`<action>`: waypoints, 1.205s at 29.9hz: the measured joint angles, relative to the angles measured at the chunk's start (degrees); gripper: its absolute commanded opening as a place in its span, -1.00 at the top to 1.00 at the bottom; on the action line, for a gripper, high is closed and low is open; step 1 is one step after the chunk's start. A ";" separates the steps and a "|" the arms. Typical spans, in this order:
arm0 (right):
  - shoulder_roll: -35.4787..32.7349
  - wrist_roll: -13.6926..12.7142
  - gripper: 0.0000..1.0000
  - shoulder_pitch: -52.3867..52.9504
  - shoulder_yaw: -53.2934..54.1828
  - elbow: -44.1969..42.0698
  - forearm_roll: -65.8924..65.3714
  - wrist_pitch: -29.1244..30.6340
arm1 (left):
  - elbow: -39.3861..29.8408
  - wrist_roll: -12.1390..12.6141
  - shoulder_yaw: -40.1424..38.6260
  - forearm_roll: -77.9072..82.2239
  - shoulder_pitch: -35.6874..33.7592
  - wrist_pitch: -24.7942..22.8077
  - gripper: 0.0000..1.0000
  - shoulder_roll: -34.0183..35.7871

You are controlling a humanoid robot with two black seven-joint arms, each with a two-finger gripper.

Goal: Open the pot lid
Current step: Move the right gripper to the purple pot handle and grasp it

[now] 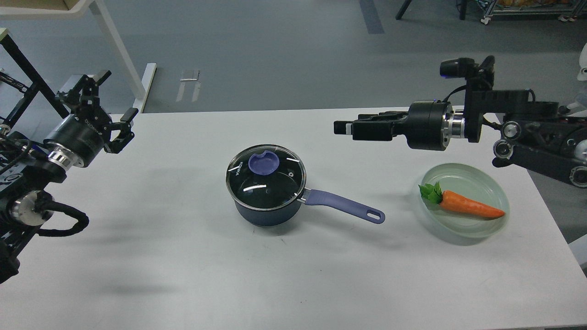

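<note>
Lid (pixel 265 173) sits on pot (pixel 266 211), centre frame; nothing done. Left gripper (pixel 120 112) jaws wide, right gripper (pixel 341 127) jaws unclear to me.

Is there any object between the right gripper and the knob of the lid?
No. The right gripper hangs above bare table, right of the lid. The carrot on its plate lies aside.

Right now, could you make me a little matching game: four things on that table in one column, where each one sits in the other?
Things:
1. lid
2. carrot
3. pot handle
4. pale green plate

Places:
A. lying on the plate
B. sticking out toward the plate
C. closed on top of the pot
D. right side of the table

Pairs: 1-C, 2-A, 3-B, 4-D
</note>
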 measured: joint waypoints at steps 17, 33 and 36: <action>11.40 -0.01 -0.41 1.98 -14.15 -2.58 -21.06 -0.12 | -4.58 -0.16 0.79 0.04 -0.45 0.29 -0.99 0.22; 14.51 -0.01 0.13 4.87 -16.50 -4.64 -21.31 -0.12 | -6.73 -0.07 1.14 2.47 -1.57 0.32 -0.99 -0.06; 14.84 -0.01 0.13 5.01 -16.60 -4.64 -21.34 -0.12 | -6.84 -0.07 1.14 2.49 -1.57 0.32 -0.99 -0.12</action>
